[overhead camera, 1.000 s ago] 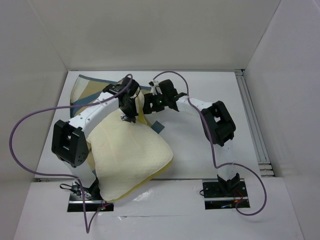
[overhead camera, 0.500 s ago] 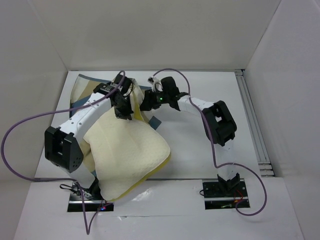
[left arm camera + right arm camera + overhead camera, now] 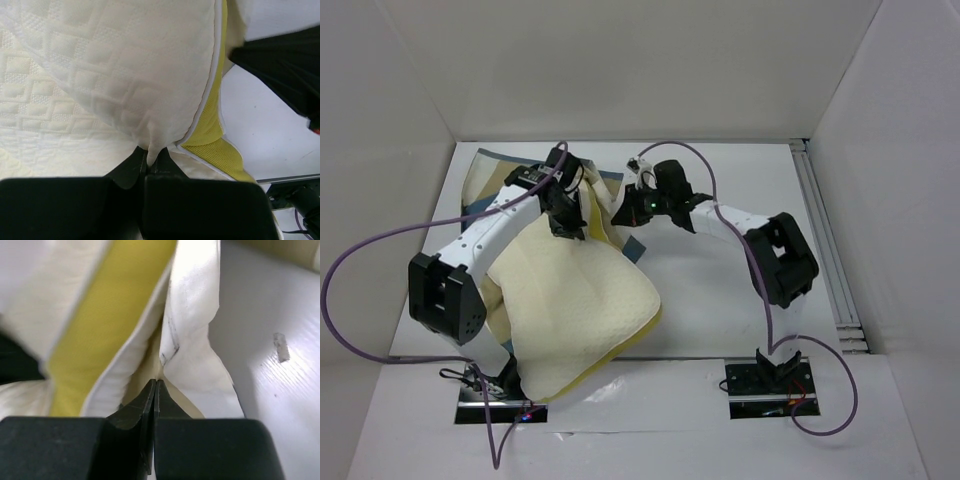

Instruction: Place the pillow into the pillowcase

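My left jaws pinch the pillow (image 3: 580, 300), right jaws pinch the pillowcase (image 3: 488, 180) hem toward 12 o'clock; that thin hem hold could slip, shutting the opening.

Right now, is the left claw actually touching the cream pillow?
Touching. The left wrist view shows the left gripper shut on a pinched fold of the pillow.

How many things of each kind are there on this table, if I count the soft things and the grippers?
pillow: 1
pillowcase: 1
grippers: 2, the left gripper and the right gripper
Total: 4
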`<state>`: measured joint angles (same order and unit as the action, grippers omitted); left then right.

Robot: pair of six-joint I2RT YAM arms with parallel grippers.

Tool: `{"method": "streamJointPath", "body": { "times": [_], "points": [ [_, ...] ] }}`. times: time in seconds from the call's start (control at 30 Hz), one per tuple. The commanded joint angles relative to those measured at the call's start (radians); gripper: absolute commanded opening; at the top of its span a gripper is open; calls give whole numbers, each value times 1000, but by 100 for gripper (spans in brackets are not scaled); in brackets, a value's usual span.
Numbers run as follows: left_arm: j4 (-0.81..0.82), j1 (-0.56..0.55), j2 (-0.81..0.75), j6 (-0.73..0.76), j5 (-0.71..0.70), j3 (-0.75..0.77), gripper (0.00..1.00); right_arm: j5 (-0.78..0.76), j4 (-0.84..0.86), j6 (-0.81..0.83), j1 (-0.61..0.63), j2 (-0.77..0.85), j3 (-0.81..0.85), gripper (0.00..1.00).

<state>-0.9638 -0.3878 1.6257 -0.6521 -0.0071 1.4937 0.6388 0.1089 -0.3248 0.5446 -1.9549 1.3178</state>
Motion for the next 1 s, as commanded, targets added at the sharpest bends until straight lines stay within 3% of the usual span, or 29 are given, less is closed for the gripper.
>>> {"method": "streamJointPath", "body": {
  "times": [0.0,0.27,0.43,0.5,0.57,0.6,0.63,0.7,0.73,0.87,0.97],
  "points": [
    [53,39,-23,29,12,31,0,-74,25,32,5,155,-19,0],
    [86,87,14,19,41,11,0,-114,-29,46,38,260,-51,0],
    [108,106,83,29,78,114,0,-183,-135,110,71,309,-11,0],
    [97,106,83,45,78,125,0,-254,-185,142,71,260,53,0],
    [73,106,57,54,78,125,0,-254,-251,162,58,173,203,33],
    [73,106,46,65,78,116,0,-254,-303,176,49,74,254,40],
    [73,106,33,65,78,105,0,-264,-325,176,49,27,303,56],
    [73,106,-7,65,78,71,0,-277,-334,176,49,-85,421,64],
    [73,106,-19,65,78,51,0,-287,-350,167,49,-114,486,74],
    [63,115,-58,65,78,27,0,-262,-385,156,49,-228,601,81],
    [53,115,-86,65,78,16,0,-217,-385,147,49,-277,635,81]
  ]
}}
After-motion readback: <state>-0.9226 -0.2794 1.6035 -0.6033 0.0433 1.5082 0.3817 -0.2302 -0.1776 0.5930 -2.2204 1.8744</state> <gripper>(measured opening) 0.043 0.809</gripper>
